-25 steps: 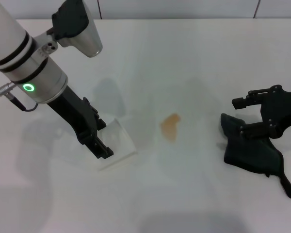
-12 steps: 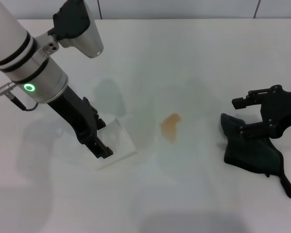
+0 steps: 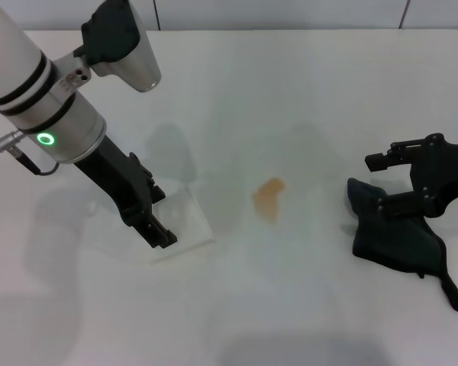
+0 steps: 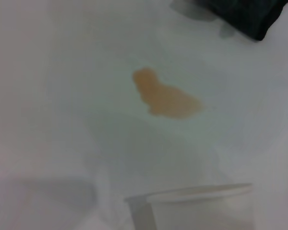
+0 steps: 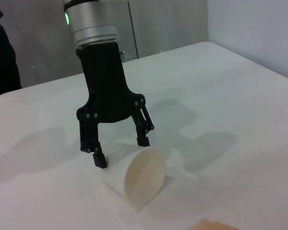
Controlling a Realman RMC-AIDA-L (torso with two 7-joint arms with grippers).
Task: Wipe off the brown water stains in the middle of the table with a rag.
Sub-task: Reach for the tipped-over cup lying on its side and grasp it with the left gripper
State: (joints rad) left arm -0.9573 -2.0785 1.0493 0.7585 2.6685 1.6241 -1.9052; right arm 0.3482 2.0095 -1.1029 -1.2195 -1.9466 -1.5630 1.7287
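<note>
The brown water stains (image 3: 269, 197) form one small orange-brown blotch mid-table (image 3: 290, 91), also seen in the left wrist view (image 4: 165, 98). The dark rag (image 3: 401, 240) lies flat at the right with a narrow tail toward the front edge. My right gripper (image 3: 375, 183) is open at the rag's far end; its nearer finger rests over the cloth and the other hangs over bare table. My left gripper (image 5: 122, 152) is open, its fingers straddling a white cup (image 5: 137, 177) that lies on its side left of the stain.
The tipped cup (image 3: 182, 223) has its mouth facing the stain; its rim (image 4: 197, 194) shows in the left wrist view. A corner of the rag (image 4: 245, 14) shows beyond the stain there. A wall runs behind the table's far edge.
</note>
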